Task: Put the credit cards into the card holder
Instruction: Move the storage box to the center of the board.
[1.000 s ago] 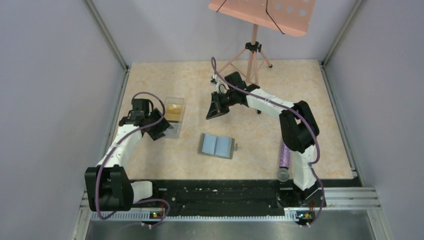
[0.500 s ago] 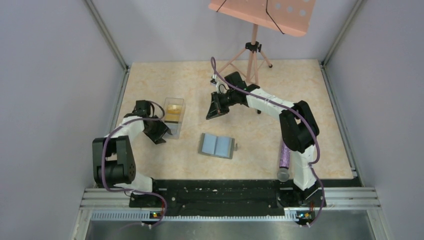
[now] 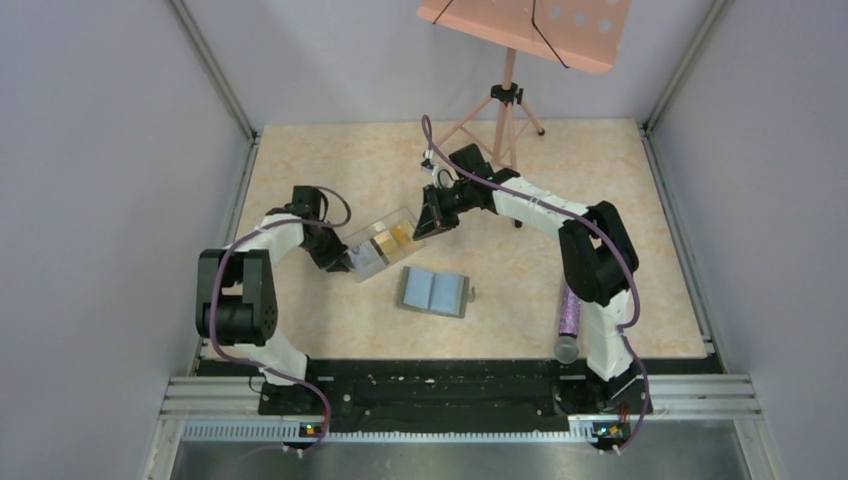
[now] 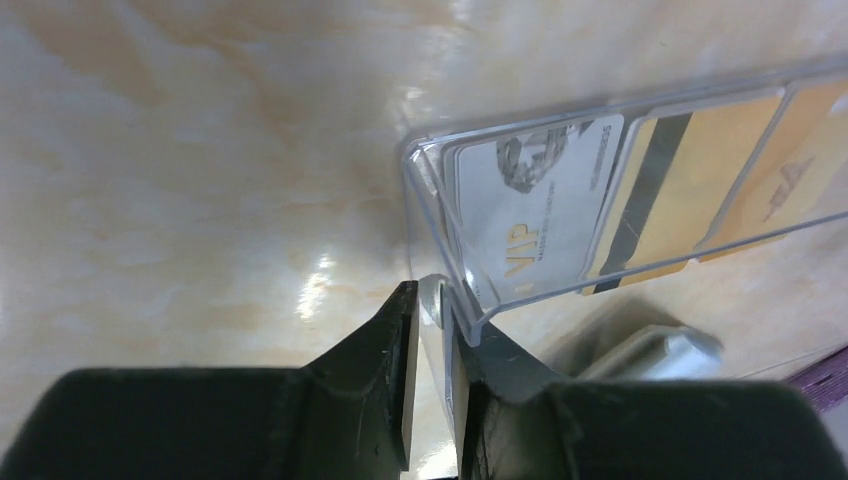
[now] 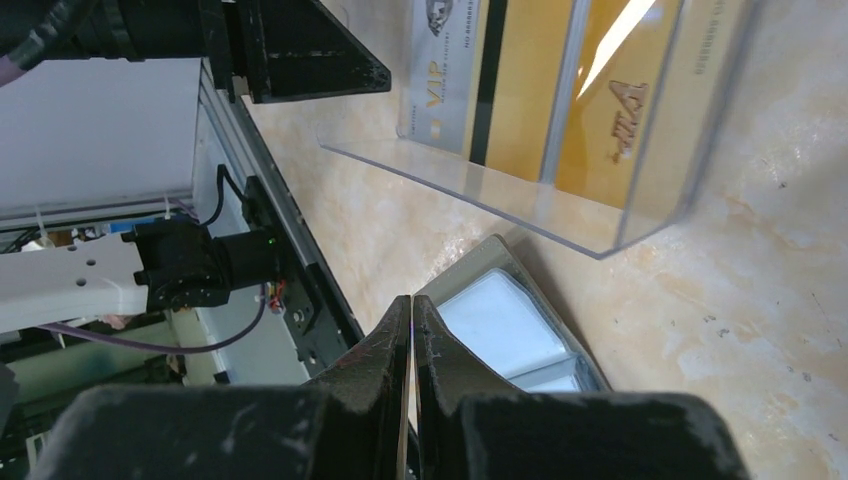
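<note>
Plainly, 1 word is reading clearly: "VIP", printed in gold on the whitish card [image 4: 540, 205]. The fine print beside it is too small to make out. This card is lying at the end of a row of credit cards [image 4: 690, 185] inside the clear box [image 4: 425, 215]. The 2 orange ones next to it are showing a dark stripe and a pale logo that I cannot read.

The left gripper [image 4: 430, 335] is pinching the box's wall at a corner, 1 finger on each side of the plastic. Whether the box is resting flat on the table [image 3: 600, 180] I cannot tell. It is sitting askew, left of the table's middle.

The card holder [image 3: 433, 291] is lying open just beside the box, toward the near edge, its light blue pockets facing up.

The right gripper [image 5: 412, 320] is hovering at the box's other end, clenched and holding nothing.

A pink music stand [image 3: 525, 25] is standing on its tripod at the far edge.
</note>
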`<state>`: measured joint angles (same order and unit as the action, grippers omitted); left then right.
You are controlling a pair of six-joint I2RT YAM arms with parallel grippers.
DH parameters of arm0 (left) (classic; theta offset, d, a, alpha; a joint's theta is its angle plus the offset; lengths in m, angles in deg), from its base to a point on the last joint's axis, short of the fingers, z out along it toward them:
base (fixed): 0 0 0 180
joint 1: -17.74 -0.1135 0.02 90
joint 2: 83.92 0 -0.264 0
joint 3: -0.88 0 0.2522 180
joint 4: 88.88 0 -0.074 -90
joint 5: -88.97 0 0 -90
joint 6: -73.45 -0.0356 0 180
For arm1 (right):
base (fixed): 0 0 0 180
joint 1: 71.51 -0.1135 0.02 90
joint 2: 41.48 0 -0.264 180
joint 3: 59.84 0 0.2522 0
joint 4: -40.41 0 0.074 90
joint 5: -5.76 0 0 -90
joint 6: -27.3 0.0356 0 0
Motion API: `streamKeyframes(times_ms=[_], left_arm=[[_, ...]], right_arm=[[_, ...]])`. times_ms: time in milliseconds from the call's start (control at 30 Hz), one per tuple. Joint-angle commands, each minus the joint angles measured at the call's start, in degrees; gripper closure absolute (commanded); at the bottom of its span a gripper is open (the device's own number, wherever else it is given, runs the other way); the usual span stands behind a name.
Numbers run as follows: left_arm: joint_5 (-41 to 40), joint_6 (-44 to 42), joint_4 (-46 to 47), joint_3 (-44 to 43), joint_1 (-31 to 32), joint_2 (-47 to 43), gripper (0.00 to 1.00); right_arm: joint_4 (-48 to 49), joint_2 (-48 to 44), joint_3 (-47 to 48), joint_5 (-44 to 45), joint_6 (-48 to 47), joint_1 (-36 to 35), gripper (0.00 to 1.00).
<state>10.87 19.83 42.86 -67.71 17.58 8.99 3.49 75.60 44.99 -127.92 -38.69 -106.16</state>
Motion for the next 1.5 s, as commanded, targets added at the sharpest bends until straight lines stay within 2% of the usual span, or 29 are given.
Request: streamKeyframes(times_ms=[0, 100, 300, 500, 733, 867, 933, 1167, 1467], left_arm=[[-1.1, -0.5, -0.9, -5.0, 5.0, 3.3, 0.77], [-1.1, 1.4, -0.6, -7.7, 8.0, 5.8, 0.76], [0.5, 4.4, 0.6, -11.3, 13.4, 9.0, 0.68], [0.2, 4.6, 0.3, -9.4, 13.8, 6.2, 0.57], [-2.7, 3.2, -1.3, -7.5, 13.7, 2.0, 0.57], [-1.9, 3.0, -0.4, -6.3, 13.2, 3.2, 0.57], [-0.9, 3.1, 0.4, -6.2, 13.2, 4.6, 0.61], [2.7, 2.6, 2.0, -6.5, 13.3, 6.9, 0.84], [5.0, 3.9, 3.4, -7.4, 14.3, 7.0, 0.95]], right_arm=[[0.2, -3.7, 1.2, -0.5, -0.6, -0.7, 0.96], [0.2, -2.8, 1.4, -0.5, -0.3, -0.7, 0.96], [-0.7, 0.5, 3.3, 1.5, -0.1, -1.2, 0.91], [-4.3, 4.7, 7.1, 7.4, -2.7, -2.5, 0.8], [-11.3, 12.4, 15.3, 11.5, -7.5, -4.3, 0.65], [-14.3, 15.8, 19.0, 13.0, -9.1, -5.0, 0.59], [-15.6, 17.4, 20.4, 13.8, -9.9, -5.2, 0.58], [-17.6, 19.2, 20.5, 18.4, -13.4, -5.8, 0.51], [-20.8, 23.5, 21.5, 22.1, -14.2, -8.4, 0.51]])
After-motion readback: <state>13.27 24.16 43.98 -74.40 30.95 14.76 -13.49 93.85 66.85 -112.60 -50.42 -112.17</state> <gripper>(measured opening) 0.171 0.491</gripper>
